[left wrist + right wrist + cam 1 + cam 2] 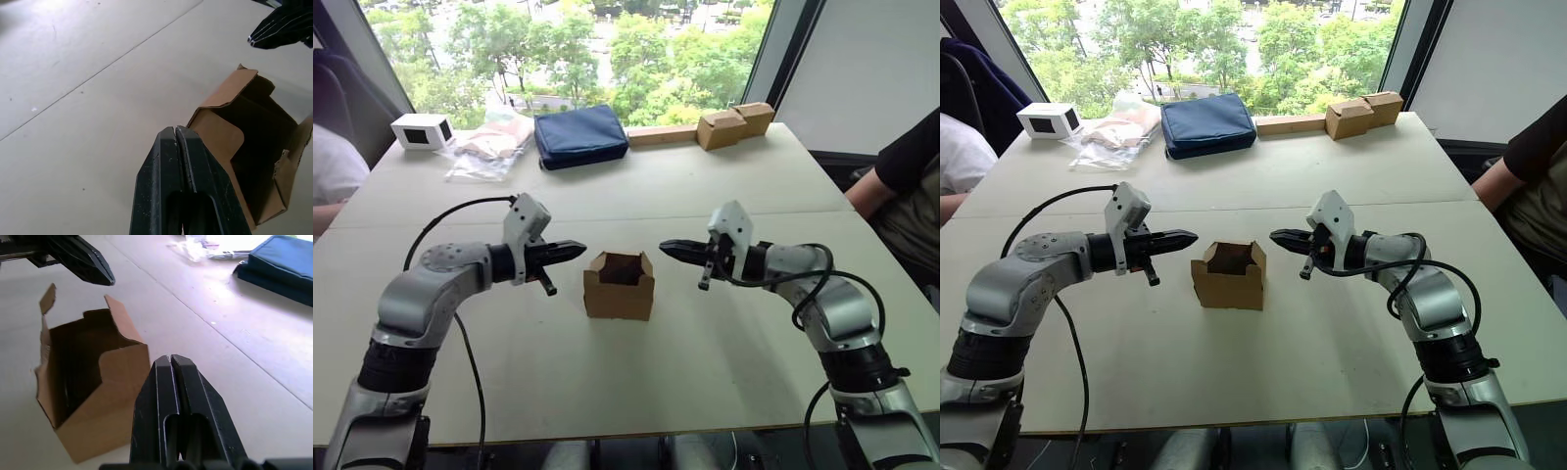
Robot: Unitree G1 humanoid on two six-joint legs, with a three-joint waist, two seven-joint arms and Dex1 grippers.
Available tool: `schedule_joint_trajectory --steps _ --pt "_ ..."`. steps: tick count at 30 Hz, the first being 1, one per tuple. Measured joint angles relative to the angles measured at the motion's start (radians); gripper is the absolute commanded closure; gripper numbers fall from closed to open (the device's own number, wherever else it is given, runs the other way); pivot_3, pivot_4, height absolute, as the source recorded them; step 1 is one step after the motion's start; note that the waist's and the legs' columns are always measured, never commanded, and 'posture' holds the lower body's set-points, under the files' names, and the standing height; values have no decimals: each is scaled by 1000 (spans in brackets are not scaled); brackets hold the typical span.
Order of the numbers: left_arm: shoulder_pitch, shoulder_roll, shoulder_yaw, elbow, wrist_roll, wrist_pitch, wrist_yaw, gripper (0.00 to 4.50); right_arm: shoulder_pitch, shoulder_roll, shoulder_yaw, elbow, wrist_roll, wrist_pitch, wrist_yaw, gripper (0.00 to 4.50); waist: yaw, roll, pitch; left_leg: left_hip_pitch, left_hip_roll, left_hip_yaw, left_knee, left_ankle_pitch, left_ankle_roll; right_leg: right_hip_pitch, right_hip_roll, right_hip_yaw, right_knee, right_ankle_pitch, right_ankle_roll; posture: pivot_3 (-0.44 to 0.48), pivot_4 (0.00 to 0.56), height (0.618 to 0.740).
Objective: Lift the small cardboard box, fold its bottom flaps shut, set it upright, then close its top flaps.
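Note:
The small cardboard box [620,288] stands upright on the white table [705,362] with its top flaps raised and its dark inside showing. My left gripper [579,250] hovers just to the box's left, shut and empty, its tip pointing at the box's upper edge. From the other side my right gripper [666,247] points at the box, also shut and empty. Neither gripper touches the box. The left wrist view shows the box [254,147] beyond the shut fingers [177,147]. In the right wrist view the box [93,391] lies close beside the shut fingers [172,377].
At the table's far side lie a navy pouch [579,135], a white box with a dark window [422,130], clear plastic bags [491,147] and two joined brown boxes with a cardboard strip [729,124]. People sit at the left [331,171] and right [906,176] edges.

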Motion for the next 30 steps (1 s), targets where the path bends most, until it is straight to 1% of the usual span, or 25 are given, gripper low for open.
schedule_joint_trajectory --steps 6,10,19,23,30 --pt "-1 6 -2 -21 -20 16 -15 4479 13 1 10 -30 10 22 2 4500 2 0 0 0 0 0 0 0 0 0 0 0 0 0 0 0 150 740" --pt "-1 7 -35 -24 -19 11 -31 4479 27 5 26 -34 8 24 2 4500 1 0 0 0 0 0 0 0 0 0 0 0 0 0 0 0 150 740" --pt "-3 -19 -123 14 45 -55 -46 4479 31 27 76 -21 -20 -4 -1 4500 2 0 0 0 0 0 0 0 0 0 0 0 0 0 0 0 150 740" --pt "-3 -36 -126 44 67 -74 -38 4479 31 33 100 6 -38 -21 -2 4500 1 0 0 0 0 0 0 0 0 0 1 0 0 0 0 0 150 740" --pt "-2 -49 -127 62 89 -97 -31 4479 31 43 106 18 -48 -33 -1 4500 1 0 0 0 0 0 0 0 0 0 1 -1 0 0 0 0 150 740"
